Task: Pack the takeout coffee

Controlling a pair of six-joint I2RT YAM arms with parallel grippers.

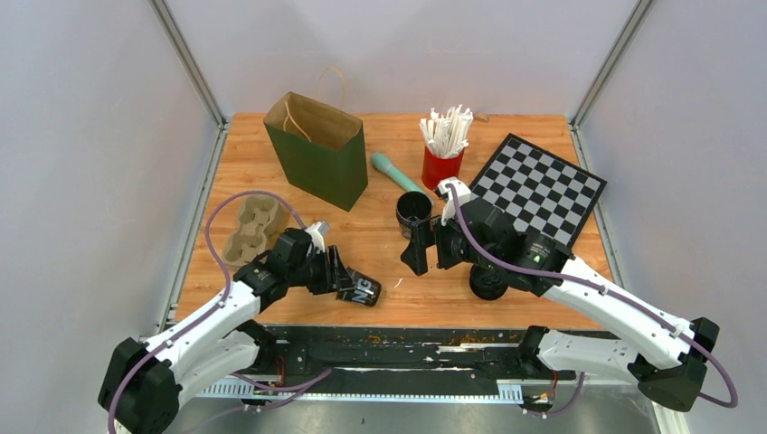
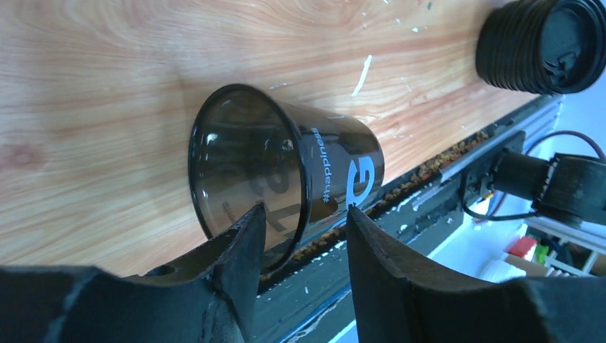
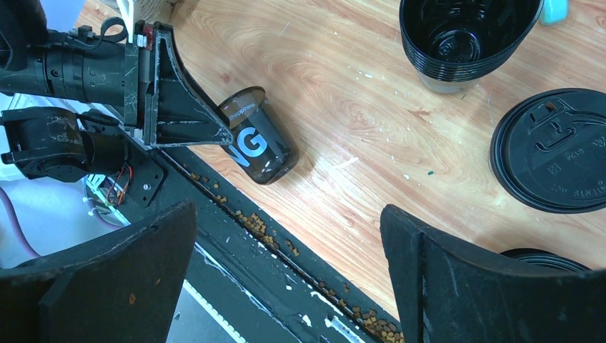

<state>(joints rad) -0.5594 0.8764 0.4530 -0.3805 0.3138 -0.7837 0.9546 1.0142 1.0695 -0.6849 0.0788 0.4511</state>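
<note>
Wood table lies under both grippers. Behind the right gripper, past its wrist, is a black-and-white checkerboard. A green paper bag stands upright and open-mouthed well beyond the left gripper, farther out on the table. A cardboard carrier lies flat close beside the left wrist, on its outer side. A red cup full of white straws stands beyond the right gripper, well apart from it. Between the two is a stack of black cups, upright and just ahead of the right fingers. A stack of black lids sits close under the right arm, beside that gripper.

The single dark cup lies on its side near the table's near edge, mouth towards the left gripper and base pointing away from it. The left jaws are parted and straddle the cup's rim, one finger at the mouth and the other along the outer wall. The gap between them is wider than the wall, so they are not pinching it.

The right jaws are spread wide above the wood with nothing between them. A teal handle lies beyond the cup stack, farther from the right gripper.
</note>
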